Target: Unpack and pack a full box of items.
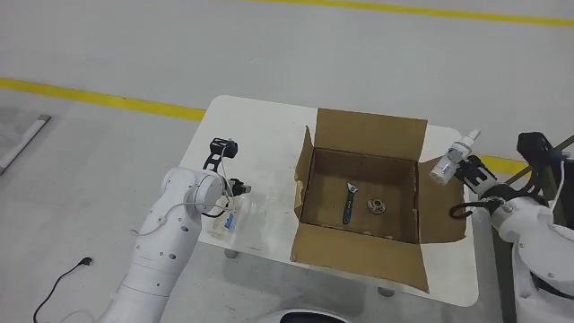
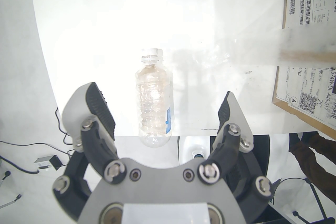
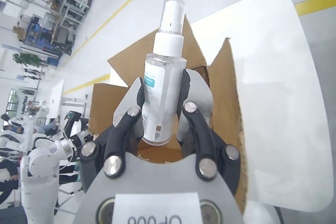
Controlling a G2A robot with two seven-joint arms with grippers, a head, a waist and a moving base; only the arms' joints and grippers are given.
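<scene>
So the left gripper [image 2: 162, 104] is spread wide and has nothing in it. The clear plastic water bottle [image 2: 155, 96] sits in the gap between the two fingers, roughly in the middle, with daylight on both sides, so neither pad touches it. Its neck points away from the wrist and its base end is closest to it, right at the edge of the white table [image 2: 110, 12]. Can't really tell whether the base hangs over the edge. In the top view that bottle [image 1: 221, 222] is in the lower left of the frame, at the table's near left edge, well apart from the cardboard box [image 1: 359, 247].

The right gripper [image 3: 163, 80] is clamped on a clear spray bottle [image 3: 162, 78]. The fingers pinch the labelled body from both sides, and the white collar and clear cap stick out past the fingertips. In the top view the spray bottle [image 1: 446, 163] is at centre right, just past the box's right-hand flap, so outside the box's opening and held up off the table.

The box sits open in the middle of the frame, flaps folded out. Inside on the bottom there's a green-handled adjustable wrench [image 1: 349, 205] with a small round metal part [image 1: 377, 205] just beside it to the right, not touching as far as I can see.
</scene>
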